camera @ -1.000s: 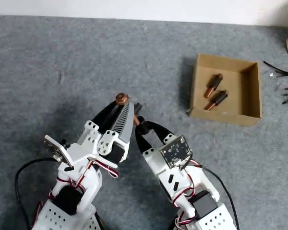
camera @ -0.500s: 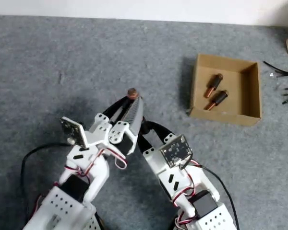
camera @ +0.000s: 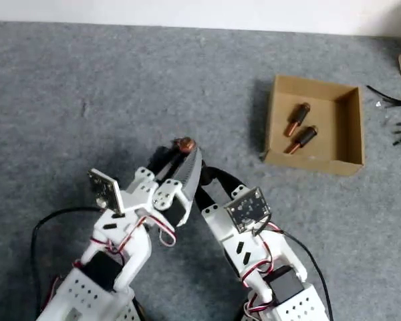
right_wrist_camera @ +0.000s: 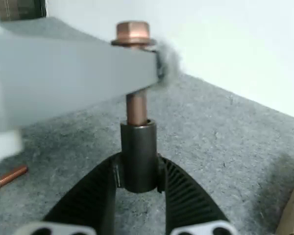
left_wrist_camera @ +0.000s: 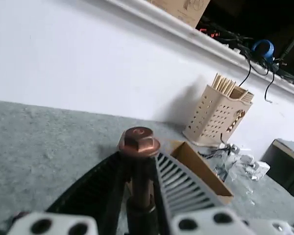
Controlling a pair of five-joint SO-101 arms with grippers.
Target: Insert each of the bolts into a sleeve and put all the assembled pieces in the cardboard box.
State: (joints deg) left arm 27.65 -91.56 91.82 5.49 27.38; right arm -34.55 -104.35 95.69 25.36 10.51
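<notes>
Bolt (right_wrist_camera: 132, 32) stands upright over the grey surface (camera: 67, 80), and you see its lower end at the mouth of the dark sleeve (right_wrist_camera: 138, 152). Your left end effector (left_wrist_camera: 139, 161) is closed on the shank just under the head. Your right end effector (right_wrist_camera: 138, 171) is closed around the sleeve. The cardboard box (camera: 314, 83) sits well apart and holds two assembled pieces (camera: 297, 118).

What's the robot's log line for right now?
left jaws: shut on bolt | right jaws: shut on sleeve | bolt tip: at sleeve mouth | cardboard box: two assembled pieces inside
</notes>
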